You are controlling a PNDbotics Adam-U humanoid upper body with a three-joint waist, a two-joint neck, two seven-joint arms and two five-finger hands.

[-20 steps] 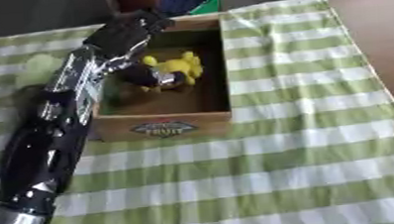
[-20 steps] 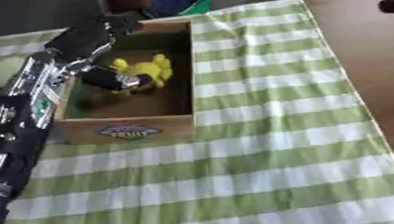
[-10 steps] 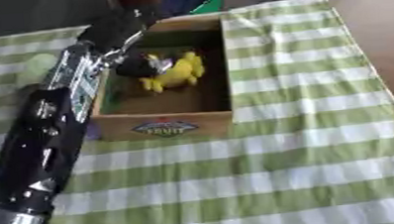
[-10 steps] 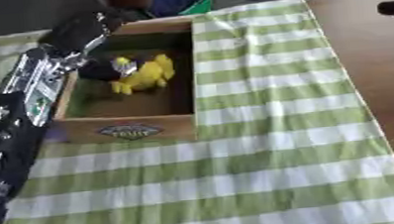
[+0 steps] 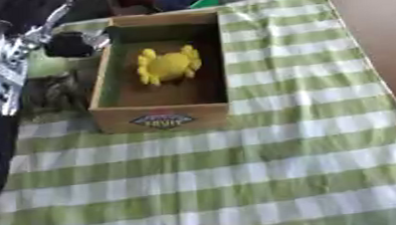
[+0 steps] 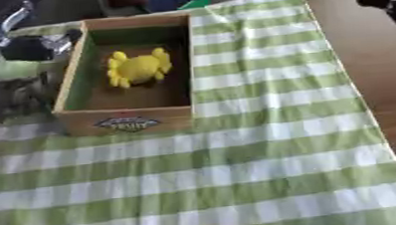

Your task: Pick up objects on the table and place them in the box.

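- Box [image 5: 162,114]: open wooden crate on the green-checked cloth [image 5: 241,181], label on the near wall.
- Toy [image 5: 170,65]: yellow, lumpy, with stubby lobes around the rim; it lies inside the box near the middle of the floor, touched by nothing.
- Left hand [image 5: 74,43]: seen just outside the box's far-left corner, over the cloth. Whether the fingers are curled or slack cannot be told; nothing is seen held in it.
- Right hand [image 6: 390,1]: only dark parts are seen at the right edge of the right eye view, over bare table [image 6: 382,71]. Finger state cannot be told.
- Handling, judged: the toy looks soft and light, probably rubbery or plush; not fragile and not slippery. Some squashing under the fingers is to be expected.
- Hold, judged: best taken across the round middle body, with the lobes left free; a lobe alone would likely bend and slip out.
- Pale green patch [image 5: 46,67] is seen left of the box beside the arm; what it is cannot be made out.
- A dark grey, lumpy object is made out on the cloth just left of the box.
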